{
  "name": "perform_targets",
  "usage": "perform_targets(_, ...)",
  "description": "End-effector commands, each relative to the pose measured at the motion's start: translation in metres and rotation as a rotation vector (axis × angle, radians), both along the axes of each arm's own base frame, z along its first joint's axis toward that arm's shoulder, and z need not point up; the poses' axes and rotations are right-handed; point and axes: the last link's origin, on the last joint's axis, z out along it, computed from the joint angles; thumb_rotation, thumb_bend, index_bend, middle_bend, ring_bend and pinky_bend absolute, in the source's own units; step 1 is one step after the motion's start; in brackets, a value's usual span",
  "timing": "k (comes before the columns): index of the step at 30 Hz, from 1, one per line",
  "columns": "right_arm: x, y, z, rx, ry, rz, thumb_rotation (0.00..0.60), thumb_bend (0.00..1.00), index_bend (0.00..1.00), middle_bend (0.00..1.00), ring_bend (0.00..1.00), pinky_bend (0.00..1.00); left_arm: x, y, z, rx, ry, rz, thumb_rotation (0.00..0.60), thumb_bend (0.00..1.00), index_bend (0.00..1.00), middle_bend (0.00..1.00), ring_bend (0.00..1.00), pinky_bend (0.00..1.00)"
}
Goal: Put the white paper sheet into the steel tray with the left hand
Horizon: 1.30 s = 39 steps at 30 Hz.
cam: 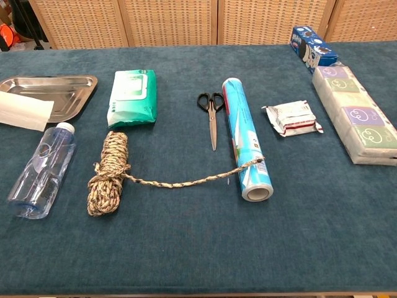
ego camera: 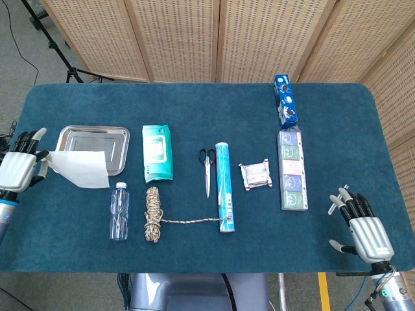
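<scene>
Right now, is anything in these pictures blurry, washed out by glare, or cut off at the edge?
Head view: sharp and evenly lit, with soft glints on the steel tray; the left hand sits at the frame edge. Chest view: also sharp, but the white paper sheet and tray are cut off at the left, and neither hand shows; faint shine on the plastic bottle.

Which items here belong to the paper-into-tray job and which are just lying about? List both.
Job: white paper sheet, steel tray, left hand.

Lying about: wipes pack, bottle, rope, scissors, blue roll, tissue packs.
</scene>
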Motion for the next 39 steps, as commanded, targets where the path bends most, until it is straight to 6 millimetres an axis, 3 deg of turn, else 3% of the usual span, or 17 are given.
perform_targets(1,0.000,0.000,0.000,0.000,0.000,-0.001,0.600,0.00,0.11,0.00,0.00,0.00,-0.005,0.002,-0.004,-0.011,0.032,0.018,0.600,0.60,0.76,0.00,0.00,0.00)
perform_targets(12,-0.001,-0.001,-0.001,0.001,0.005,-0.005,0.600,0.00,0.11,0.00,0.00,0.00,-0.008,0.014,-0.022,-0.029,0.114,0.034,0.600,0.60,0.76,0.00,0.00,0.00)
perform_targets(23,-0.002,-0.002,-0.002,0.002,0.011,-0.009,0.600,0.00,0.11,0.00,0.00,0.00,0.004,0.040,-0.020,0.025,0.105,0.039,0.600,0.60,0.76,0.00,0.00,0.00)
perform_targets(39,-0.008,-0.009,-0.006,-0.008,0.035,-0.037,0.600,0.00,0.11,0.00,0.00,0.00,0.004,0.053,-0.038,-0.038,0.153,0.079,0.600,0.60,0.76,0.00,0.00,0.00)
